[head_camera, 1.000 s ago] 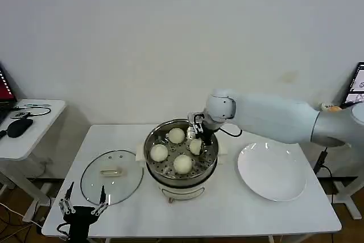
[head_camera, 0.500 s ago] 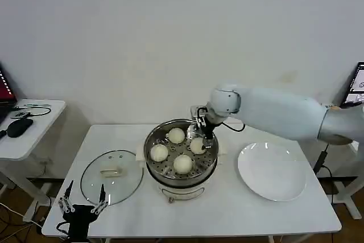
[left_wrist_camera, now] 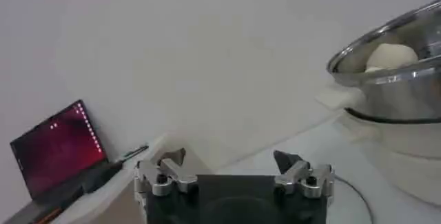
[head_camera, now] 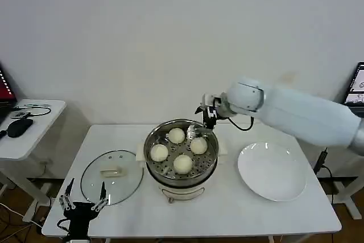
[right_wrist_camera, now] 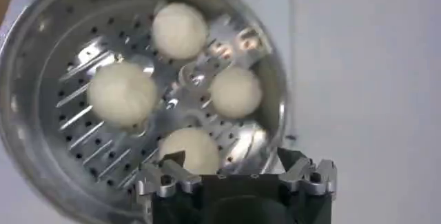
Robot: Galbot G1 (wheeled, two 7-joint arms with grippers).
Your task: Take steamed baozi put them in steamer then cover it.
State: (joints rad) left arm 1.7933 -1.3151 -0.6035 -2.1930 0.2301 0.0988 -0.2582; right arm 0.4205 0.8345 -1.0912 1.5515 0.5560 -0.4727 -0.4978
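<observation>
The shiny steel steamer [head_camera: 181, 182] stands mid-table on its white base. Several pale baozi lie on its perforated tray, among them one at the back [head_camera: 177, 135], one at the right [head_camera: 198, 145] and one at the front [head_camera: 182, 164]. My right gripper [head_camera: 208, 113] hovers open and empty just above the steamer's back right rim. Its wrist view looks down into the steamer [right_wrist_camera: 21, 74], where the baozi [right_wrist_camera: 236, 92] lie apart from the right gripper [right_wrist_camera: 231, 156]. My left gripper [head_camera: 85, 192] is parked open at the table's front left edge, seen also as the left gripper [left_wrist_camera: 229, 156].
The round glass lid [head_camera: 111, 176] lies flat left of the steamer, just behind the left gripper. A white plate [head_camera: 273, 172] sits bare to the right. A side table [head_camera: 34, 132] with a laptop [left_wrist_camera: 55, 149] stands off to the left.
My right gripper let go of the right-hand baozi in the tray, then rose and drew back to the right, out of the steamer. The left arm has not moved.
</observation>
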